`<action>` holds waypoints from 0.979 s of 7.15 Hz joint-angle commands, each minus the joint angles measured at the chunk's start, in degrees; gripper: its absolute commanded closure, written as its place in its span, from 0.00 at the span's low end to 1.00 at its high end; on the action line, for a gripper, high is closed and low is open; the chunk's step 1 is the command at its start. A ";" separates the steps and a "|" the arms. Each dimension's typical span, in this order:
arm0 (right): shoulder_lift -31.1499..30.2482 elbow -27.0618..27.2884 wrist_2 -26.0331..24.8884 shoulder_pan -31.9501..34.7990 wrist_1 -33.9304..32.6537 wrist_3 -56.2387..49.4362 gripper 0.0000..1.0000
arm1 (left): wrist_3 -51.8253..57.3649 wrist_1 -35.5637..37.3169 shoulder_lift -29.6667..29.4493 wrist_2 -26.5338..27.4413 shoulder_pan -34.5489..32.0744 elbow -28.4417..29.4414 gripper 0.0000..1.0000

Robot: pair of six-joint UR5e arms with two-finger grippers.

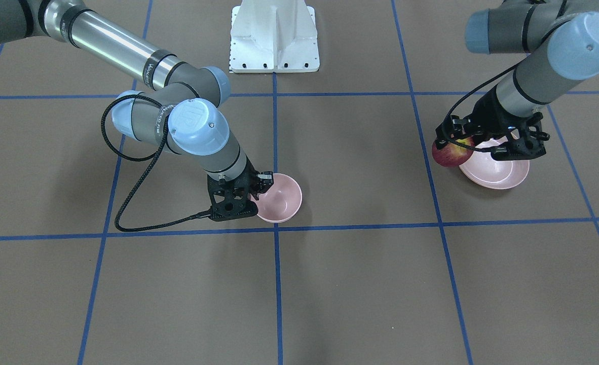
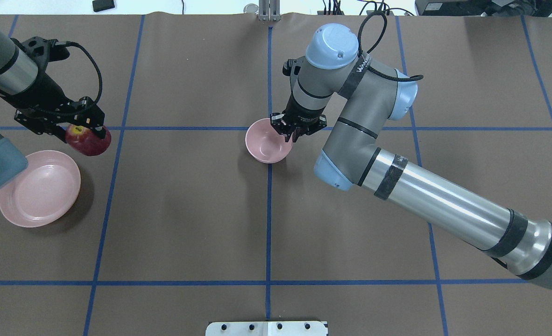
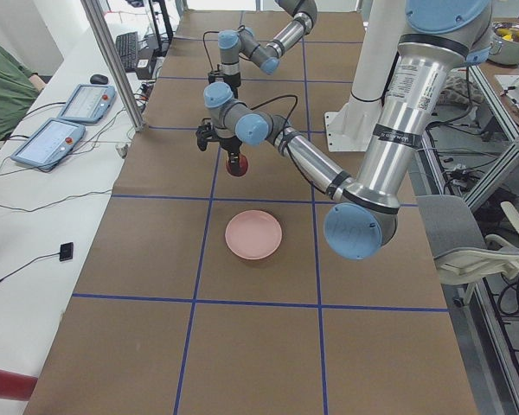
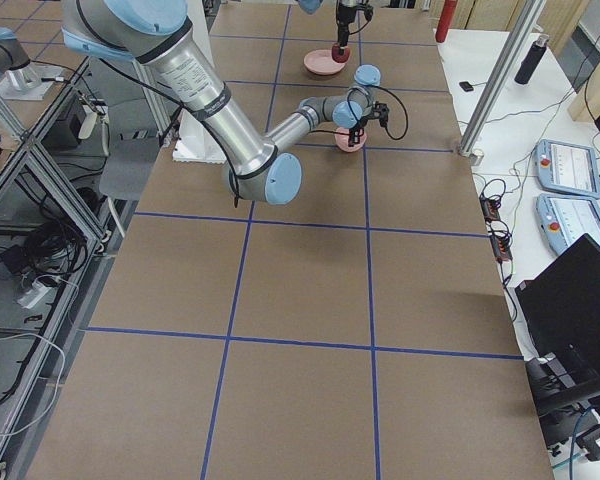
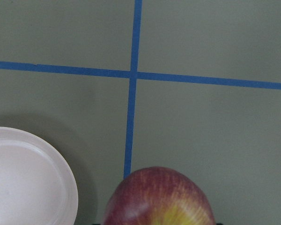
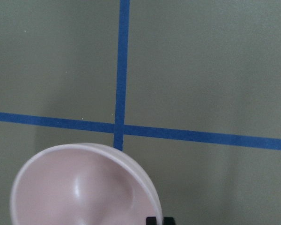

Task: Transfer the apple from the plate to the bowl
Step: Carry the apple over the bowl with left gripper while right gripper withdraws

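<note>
Front-facing view: the left tool [image 1: 457, 143] pinches the apple [image 1: 444, 156], with the plate [image 1: 497, 177] just beneath and behind it; the right tool [image 1: 258, 188] is pressed onto the rim of the bowl [image 1: 284, 200]

Overhead: the apple hangs under the left tool, clear of the plate and well apart from the bowl

Left wrist: the apple sits right at the tool, the plate to its lower left on the tabletop [image 5: 201, 131]

Right wrist: the bowl's rim meets the close-set fingertips [image 6: 151, 219]
</note>
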 commanded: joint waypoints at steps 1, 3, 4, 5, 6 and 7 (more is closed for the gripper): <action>0.04 0.19 -1.27 -0.06 1.39 2.20 0.00 | -5.91 0.05 -4.01 0.21 2.75 0.11 1.00; 0.39 0.98 0.91 3.17 0.87 2.21 0.00 | -14.16 -0.04 -12.42 0.56 6.00 3.43 1.00; 0.31 1.07 3.63 5.28 0.52 2.03 0.00 | -17.25 -0.21 -16.29 0.65 7.58 5.45 1.00; -0.57 1.16 5.39 7.73 -0.10 1.59 0.00 | -18.76 -0.48 -20.25 0.65 8.21 7.91 1.00; -4.23 3.51 8.02 10.54 -0.28 0.89 0.00 | -20.08 -1.00 -25.07 0.74 8.91 12.45 1.00; -8.96 7.19 10.14 13.27 -0.37 -1.38 0.00 | -20.61 -4.49 -30.86 1.18 8.92 19.98 1.00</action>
